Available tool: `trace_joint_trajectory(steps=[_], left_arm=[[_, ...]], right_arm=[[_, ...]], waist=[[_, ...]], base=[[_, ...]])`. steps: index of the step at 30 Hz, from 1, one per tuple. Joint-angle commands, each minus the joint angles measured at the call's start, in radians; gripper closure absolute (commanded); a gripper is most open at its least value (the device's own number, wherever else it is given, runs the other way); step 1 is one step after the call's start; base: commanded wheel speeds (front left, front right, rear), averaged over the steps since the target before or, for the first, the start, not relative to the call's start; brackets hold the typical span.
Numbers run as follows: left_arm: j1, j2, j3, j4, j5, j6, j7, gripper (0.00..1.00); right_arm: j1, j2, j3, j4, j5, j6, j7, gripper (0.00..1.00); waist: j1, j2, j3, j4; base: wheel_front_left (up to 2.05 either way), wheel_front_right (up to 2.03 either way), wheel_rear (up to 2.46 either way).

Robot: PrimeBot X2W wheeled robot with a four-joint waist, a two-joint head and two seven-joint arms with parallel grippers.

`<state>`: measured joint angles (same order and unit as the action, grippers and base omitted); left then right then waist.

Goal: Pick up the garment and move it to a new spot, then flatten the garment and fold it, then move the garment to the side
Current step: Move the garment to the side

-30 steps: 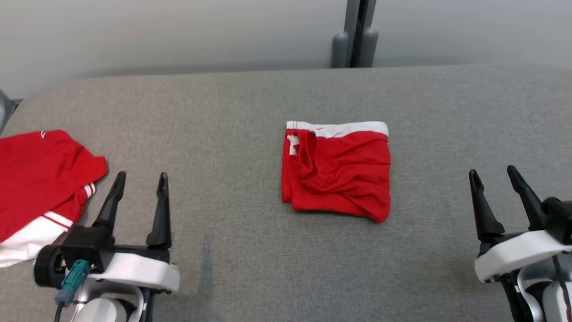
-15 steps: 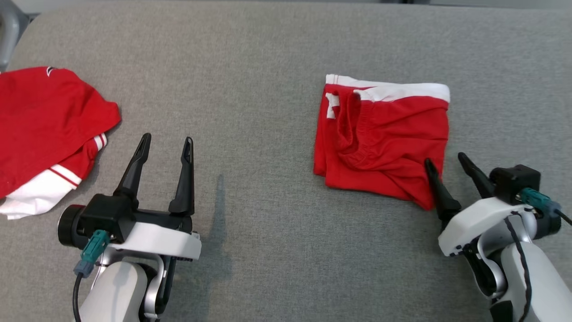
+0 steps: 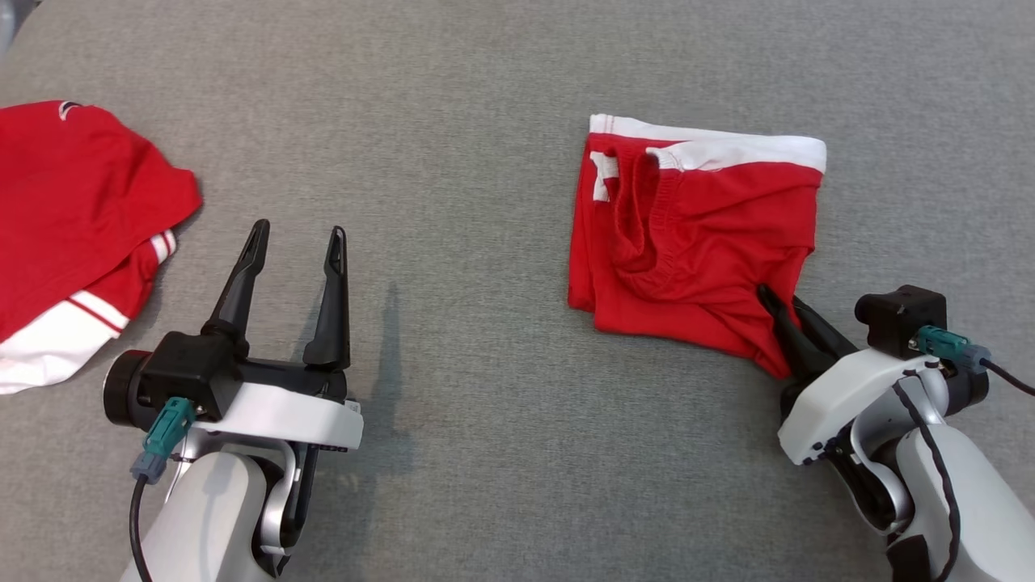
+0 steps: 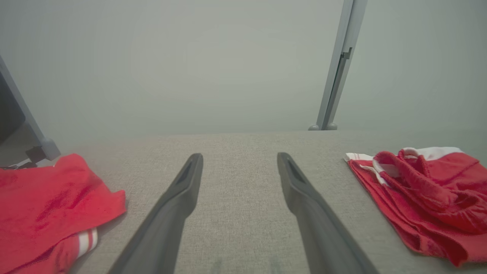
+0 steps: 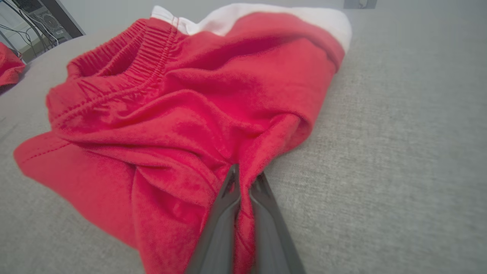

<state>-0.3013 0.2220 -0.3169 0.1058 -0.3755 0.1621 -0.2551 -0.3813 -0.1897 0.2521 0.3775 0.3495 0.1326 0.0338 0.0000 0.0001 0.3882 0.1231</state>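
The garment (image 3: 687, 234) is a folded pair of red shorts with a white band, lying on the grey table to the right of centre; it also shows in the left wrist view (image 4: 422, 198) and the right wrist view (image 5: 182, 110). My right gripper (image 3: 778, 305) is shut on the garment's near right corner, with red cloth pinched between the fingertips (image 5: 243, 179). My left gripper (image 3: 295, 238) stands open over bare table at the lower left, nothing between its fingers (image 4: 186, 190).
A second red garment (image 3: 73, 226) with white stripes lies at the table's left edge, also in the left wrist view (image 4: 45, 205). A grey post (image 4: 338, 68) stands beyond the table's far edge. Bare grey table (image 3: 453, 242) lies between the two garments.
The head camera has tilted down and closer. My right gripper has reached the garment's near right corner and shut on it. The left gripper stays open.
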Motion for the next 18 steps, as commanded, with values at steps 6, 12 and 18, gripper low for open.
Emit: trace_joint_trajectory(steps=[6,12,18], left_arm=[[-0.03,0.018,0.001,-0.001,0.009,-0.007,-0.003,0.0],[-0.05,0.058,0.006,-0.044,0.024,-0.006,0.025,0.0],[-0.08,0.107,0.001,-0.111,0.053,-0.004,0.089,0.0]], right_arm=[[-0.015,-0.082,0.036,-0.028,-0.031,-0.003,0.043,1.0],[-0.051,-0.163,0.068,-0.035,-0.037,-0.003,0.038,1.0],[-0.124,-0.244,0.063,0.03,-0.029,-0.002,-0.023,1.0]], waist=[[0.0,-0.0001,0.013,-0.082],[0.0,-0.0001,0.046,-0.215],[0.0,-0.0001,0.106,-0.356]], base=[[0.0,0.0,0.0],[0.0,0.0,0.0],[0.0,0.0,0.0]])
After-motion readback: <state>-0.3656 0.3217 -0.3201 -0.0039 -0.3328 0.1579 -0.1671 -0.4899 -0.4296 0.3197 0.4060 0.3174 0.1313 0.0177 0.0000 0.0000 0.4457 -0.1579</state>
